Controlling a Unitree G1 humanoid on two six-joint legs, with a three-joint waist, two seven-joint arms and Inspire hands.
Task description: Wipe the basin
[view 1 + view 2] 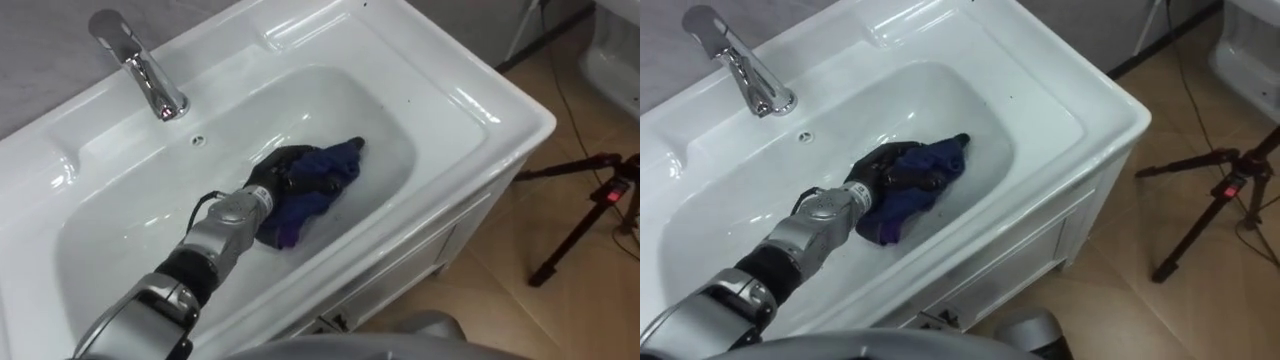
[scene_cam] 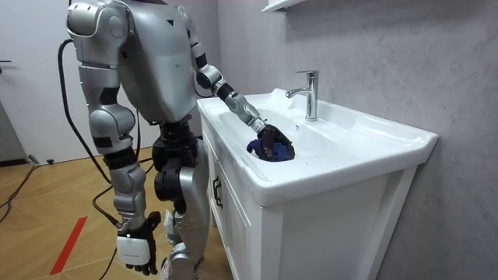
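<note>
From across the room I see the robot standing upright at the front of the basin [image 2: 342,167], its right hand [image 2: 136,247] hanging slack-fingered beside its thigh. The head views look straight down into the bowl and also take in a tripod [image 1: 590,200] on the floor past the cabinet's end. The left arm slants down into the bowl in front of the tap [image 1: 150,75], and the left hand [image 1: 280,172] lies on a blue cloth [image 1: 335,165] near the middle of the bottom, fingers curled into its folds.
</note>
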